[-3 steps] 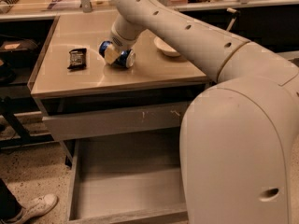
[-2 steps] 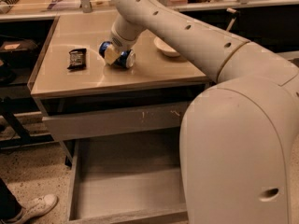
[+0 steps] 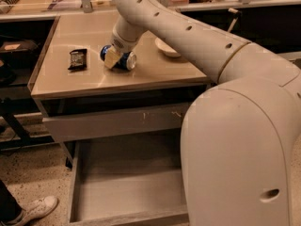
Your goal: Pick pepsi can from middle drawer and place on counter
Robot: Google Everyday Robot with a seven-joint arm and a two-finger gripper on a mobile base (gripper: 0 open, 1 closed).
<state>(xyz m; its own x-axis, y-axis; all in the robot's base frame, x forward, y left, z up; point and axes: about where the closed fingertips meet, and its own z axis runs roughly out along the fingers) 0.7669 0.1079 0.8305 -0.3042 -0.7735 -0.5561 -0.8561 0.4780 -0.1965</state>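
The pepsi can (image 3: 123,60), blue with a silver end, lies on its side on the tan counter (image 3: 84,81), left of centre. My gripper (image 3: 115,60) reaches down from the arm onto the can; a pale finger (image 3: 111,58) lies across the can's near side and the jaws are opening around it. The middle drawer (image 3: 131,192) stands pulled open below the counter; its bare grey floor holds nothing that I can see.
A black snack packet (image 3: 77,59) lies on the counter just left of the can. A white bowl (image 3: 165,47) sits to its right. A grey drawer front (image 3: 113,121) is shut above the open drawer. My arm's bulk (image 3: 240,140) fills the right. A person's shoe (image 3: 35,208) is at lower left.
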